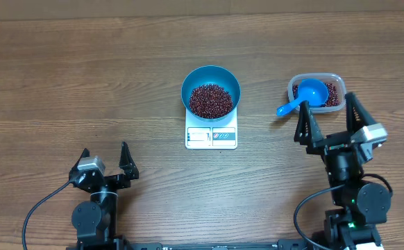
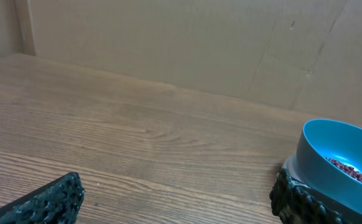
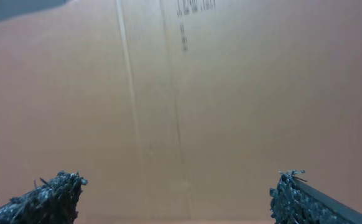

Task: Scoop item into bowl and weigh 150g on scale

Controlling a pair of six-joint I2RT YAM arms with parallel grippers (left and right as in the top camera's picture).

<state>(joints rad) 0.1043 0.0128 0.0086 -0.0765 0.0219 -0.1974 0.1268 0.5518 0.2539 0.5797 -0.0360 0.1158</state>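
A bright blue bowl (image 1: 211, 92) holding a heap of dark red-brown beans (image 1: 211, 101) stands on the small white scale (image 1: 211, 135) at the table's middle. In the left wrist view the bowl (image 2: 339, 163) shows at the right edge with beans (image 2: 355, 173) inside. My left gripper (image 1: 105, 157) is open near the front left, well apart from the scale, nothing between its fingers (image 2: 47, 202). My right gripper (image 1: 329, 114) is open at the right, just in front of the tub, and empty; in its wrist view the fingertips (image 3: 53, 193) frame only a cardboard wall.
A clear plastic tub (image 1: 316, 92) with more beans and a small blue scoop (image 1: 305, 96) stands at the right, the scoop's handle pointing left over the rim. A brown cardboard wall (image 2: 181, 43) closes the table's far side.
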